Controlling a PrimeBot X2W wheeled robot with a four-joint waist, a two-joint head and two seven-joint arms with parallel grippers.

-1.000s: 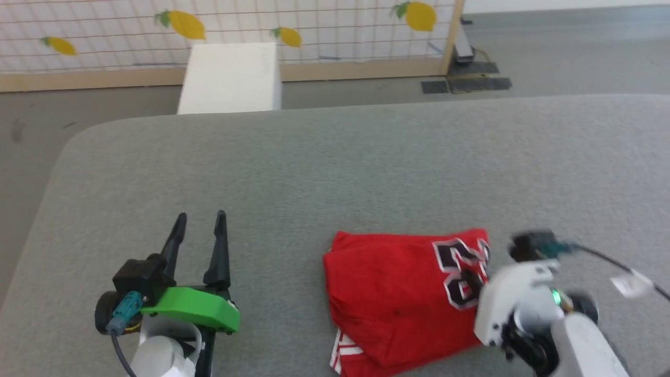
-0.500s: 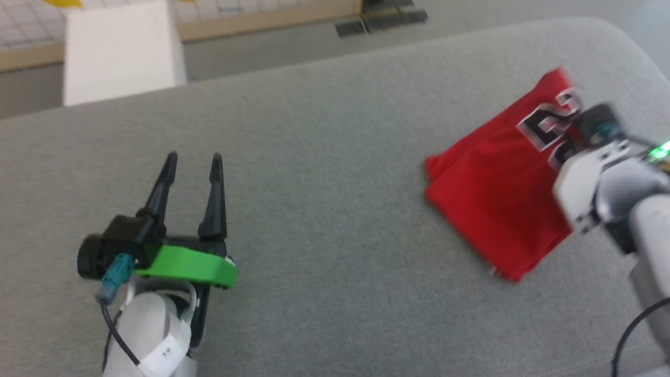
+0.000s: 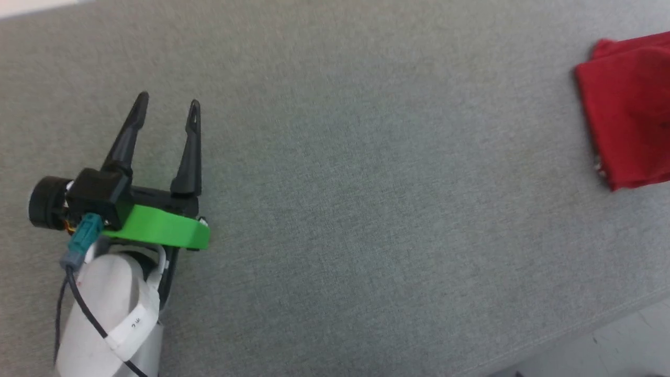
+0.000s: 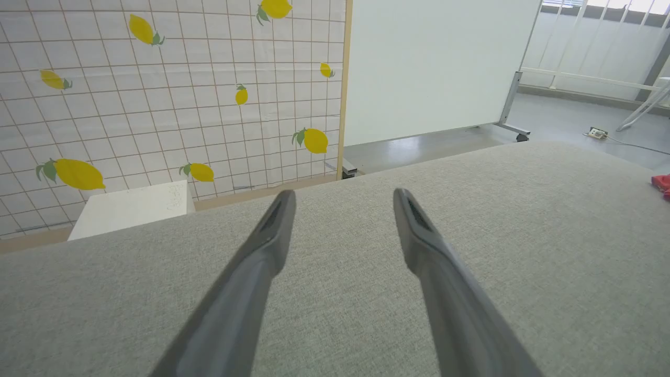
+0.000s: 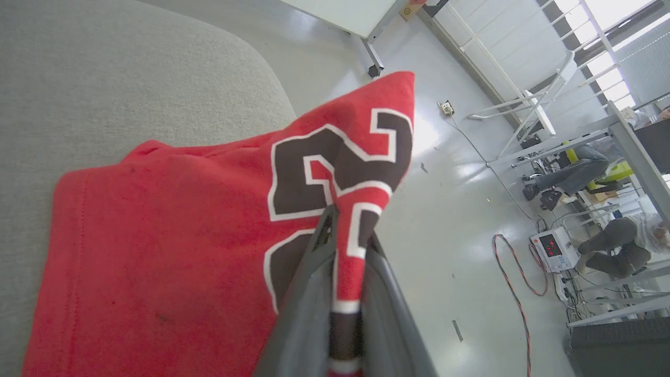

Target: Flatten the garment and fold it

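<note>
Right wrist view has the garment [image 5: 157,235] as a folded red bundle lying on the grey bench [image 5: 104,78], close to its rounded corner, with one fold raised off the surface. The right end effector [image 5: 349,230] is clamped on that fold, its two dark fingers pressed together across the black, white-outlined numeral. In the head view the garment sits at the far right, cut off by the picture's edge. The left end effector [image 3: 168,100] is well apart from it over bare bench, fingers spread and holding nothing.

The pinch is narrow and takes only a ridge of cloth, so a pull could let the thin fabric slide out from between the fingers. It could also peel the top layer away and undo the fold beneath. Being so near the corner, the loose bundle could slip off onto the glossy floor [image 5: 445,209], and the other arm looks too far off to catch it.

The cloth is soft, limp and matt, with a stitched hem along one edge. The bench cover is a coarse woven grey, likely to drag on it. The fingers are smooth and tapering
</note>
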